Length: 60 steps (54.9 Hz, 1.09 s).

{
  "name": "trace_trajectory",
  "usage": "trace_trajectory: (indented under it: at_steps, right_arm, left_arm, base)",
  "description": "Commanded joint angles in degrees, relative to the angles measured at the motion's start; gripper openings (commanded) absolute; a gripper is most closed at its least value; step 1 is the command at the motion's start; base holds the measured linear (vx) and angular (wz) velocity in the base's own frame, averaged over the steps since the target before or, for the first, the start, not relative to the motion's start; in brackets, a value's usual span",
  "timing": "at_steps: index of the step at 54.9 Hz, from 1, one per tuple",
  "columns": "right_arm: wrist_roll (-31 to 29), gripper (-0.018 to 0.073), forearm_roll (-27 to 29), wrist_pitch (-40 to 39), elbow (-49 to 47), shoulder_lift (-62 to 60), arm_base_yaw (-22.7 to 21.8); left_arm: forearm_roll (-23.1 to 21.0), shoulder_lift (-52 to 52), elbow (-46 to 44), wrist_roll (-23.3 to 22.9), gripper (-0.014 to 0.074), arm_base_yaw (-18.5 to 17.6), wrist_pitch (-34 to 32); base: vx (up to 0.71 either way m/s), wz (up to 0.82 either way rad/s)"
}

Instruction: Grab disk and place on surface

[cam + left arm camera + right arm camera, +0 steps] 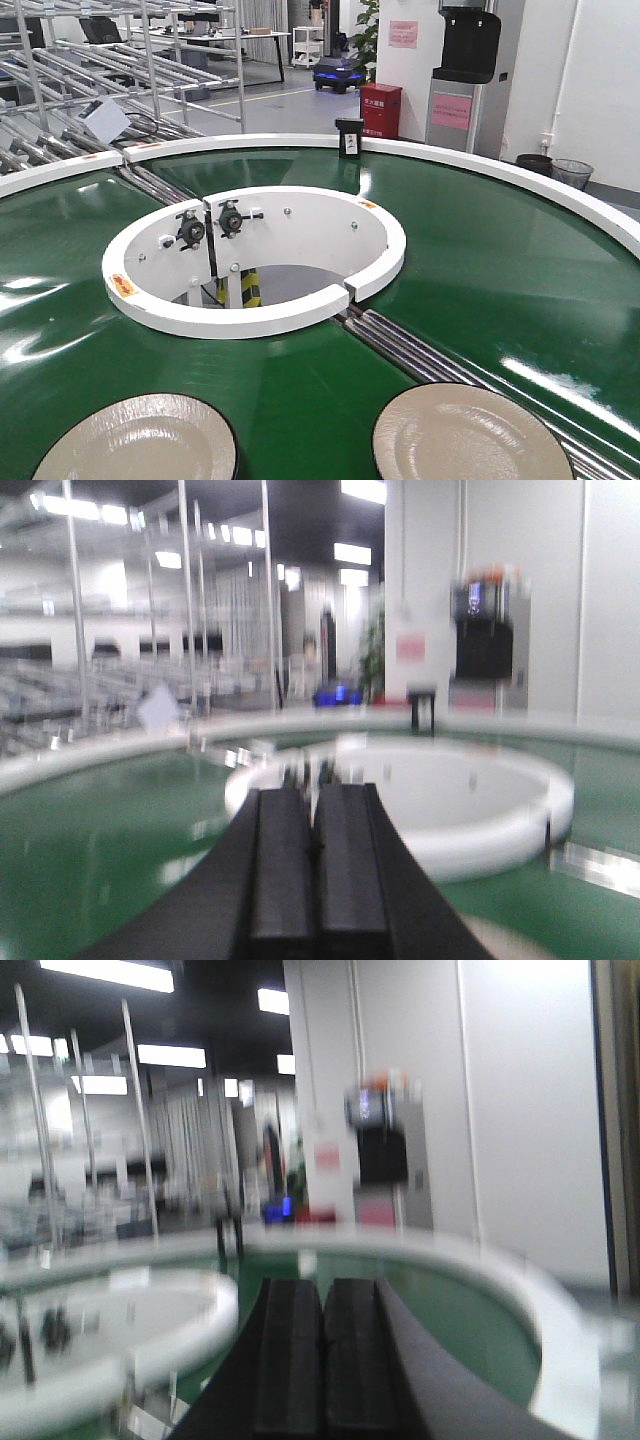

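Two cream disks with dark rims lie on the green belt at the near edge of the front view, one at the left [140, 440] and one at the right [470, 435]. My left gripper [314, 798] is shut, its black fingers pressed together with nothing between them, held above the belt and facing the white inner ring. My right gripper [322, 1290] is also shut and empty, above the belt's right side. Neither gripper shows in the front view. The dark tabletop surface is out of view.
The green curved conveyor belt [480, 250] wraps round a white inner ring [255, 320] with an open centre holding brackets. A white outer rim [520, 170] borders it. Metal rollers [420, 355] cross at the right. A small black stand [350, 135] sits at the far rim.
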Motion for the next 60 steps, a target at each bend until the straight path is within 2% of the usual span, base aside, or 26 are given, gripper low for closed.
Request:
trace_trajectory:
  at_steps: [1, 5, 14, 20, 35, 47, 53, 60]
  right_arm:
    - [-3.62, -0.0009, -0.28, -5.43, -11.82, 2.76, 0.00]
    - [-4.85, -0.0009, -0.28, -3.30, -21.04, 9.04, 0.00]
    - [-4.75, -0.0009, -0.28, 0.24, -38.06, 27.99, 0.00]
    - [-4.48, -0.0009, -0.28, 1.84, -44.45, 39.36, 0.00]
    - [-4.32, -0.0009, -0.28, 2.69, -47.63, 54.24, 0.00]
    - [-4.32, 0.0024, -0.28, 4.77, -47.63, 56.94, 0.00]
    - [-4.37, 0.0099, -0.28, 4.70, -47.63, 56.94, 0.00]
    - [-4.37, 0.0275, -0.34, 4.60, -47.63, 56.94, 0.00]
  left_arm:
    - [1.28, 3.78, -10.55, 1.53, -0.0001, 0.03, -3.14]
    - [2.26, 9.89, -19.27, 4.04, -0.0001, 0.03, -1.83]
    - [2.37, 28.01, -35.20, 3.56, -0.0001, 0.03, 0.25]
    - [2.37, 38.38, -40.46, 3.56, -0.0001, -0.04, 1.74]
    - [2.40, 49.24, -41.40, 3.56, 0.0000, -0.75, -1.34]
    - [2.40, 52.65, -41.40, 3.52, 0.0055, -1.21, -1.34]
    - [2.40, 53.01, -41.40, 3.52, 0.0141, -1.21, -1.48]
    - [2.40, 53.01, -41.40, 3.52, 0.0304, -1.21, -1.48]
  base:
    - [0.00, 0.00]
    - [0.00, 0.00]
    - [0.00, 0.00]
    - [0.00, 0.00]
    - [0.00, 0.00]
    - [0.00, 0.00]
    - [0.00, 0.00]
    - [0.00, 0.00]
